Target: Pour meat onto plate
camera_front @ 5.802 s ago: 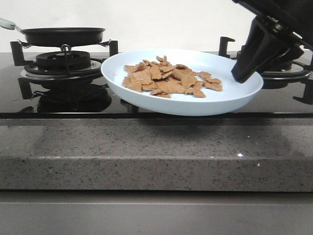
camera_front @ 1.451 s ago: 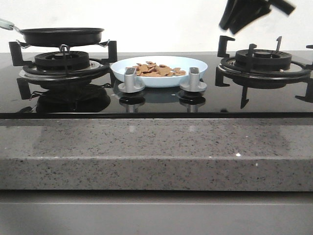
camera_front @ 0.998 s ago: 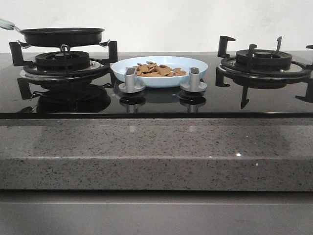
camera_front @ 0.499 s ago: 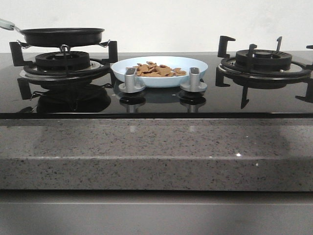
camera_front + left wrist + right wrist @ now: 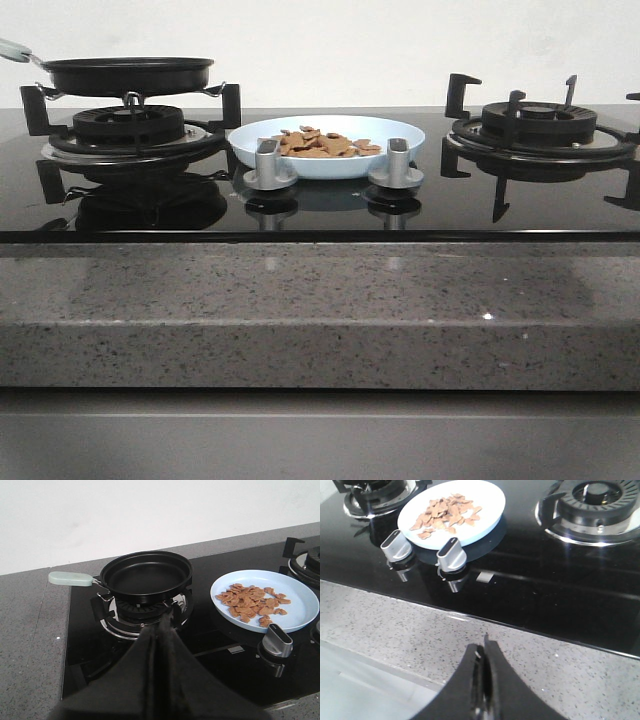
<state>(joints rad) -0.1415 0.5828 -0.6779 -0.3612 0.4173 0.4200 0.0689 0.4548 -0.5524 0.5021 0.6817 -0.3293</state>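
Meat (image 5: 318, 143) heaped on plate (image 5: 400, 132), mid-hob just behind two knobs (image 5: 268, 164), right of empty pan (image 5: 146, 575). Left gripper (image 5: 161, 630) pinched closed, holding nothing; right gripper (image 5: 483, 655) likewise, back over counter (image 5: 320, 310). Little risk left: only a careless sweep nudging plate, scattering pieces.

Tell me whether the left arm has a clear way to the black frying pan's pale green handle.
Probably yes: the pale green handle juts out sideways from the black frying pan, nothing lies over it, and the left claw is shut and empty.
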